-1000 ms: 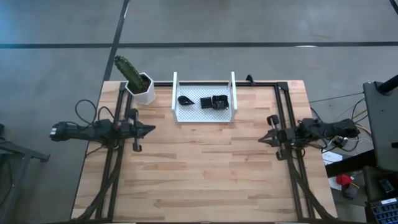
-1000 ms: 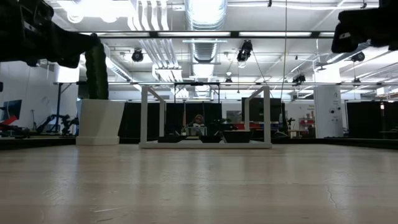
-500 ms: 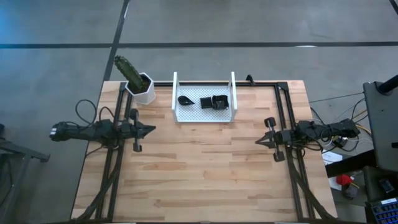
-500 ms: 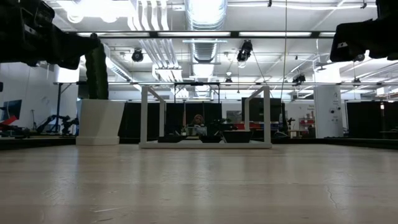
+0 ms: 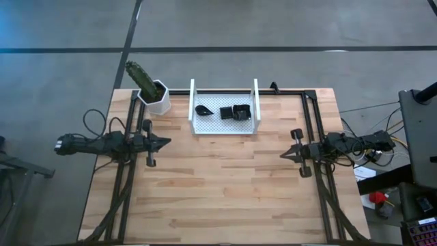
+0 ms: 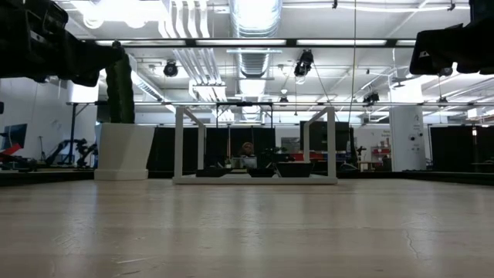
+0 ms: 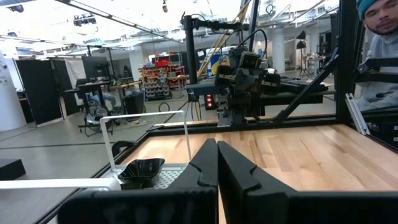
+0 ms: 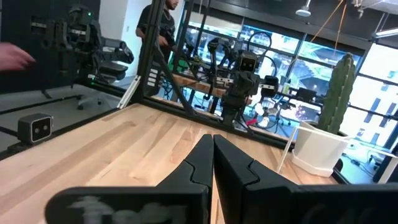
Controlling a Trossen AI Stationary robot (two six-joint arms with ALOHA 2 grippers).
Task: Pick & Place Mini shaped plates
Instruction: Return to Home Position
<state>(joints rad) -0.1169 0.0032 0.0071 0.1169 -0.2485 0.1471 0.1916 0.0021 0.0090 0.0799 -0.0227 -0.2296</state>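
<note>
**While both arms hang parked at the sides, the plates lie in the tray**

Nearest, the table shows bare wood. At mid-table the left gripper and right gripper sit at opposite edges, tips facing inward, each with fingers pressed together and holding nothing. I judge this a rest pose, kept well apart from the work. Farther off, the mini shaped plates sit inside the white tray, the teardrop one apart from the squares, apparently sorted by shape. The cactus pot stands just beside the tray.
</note>
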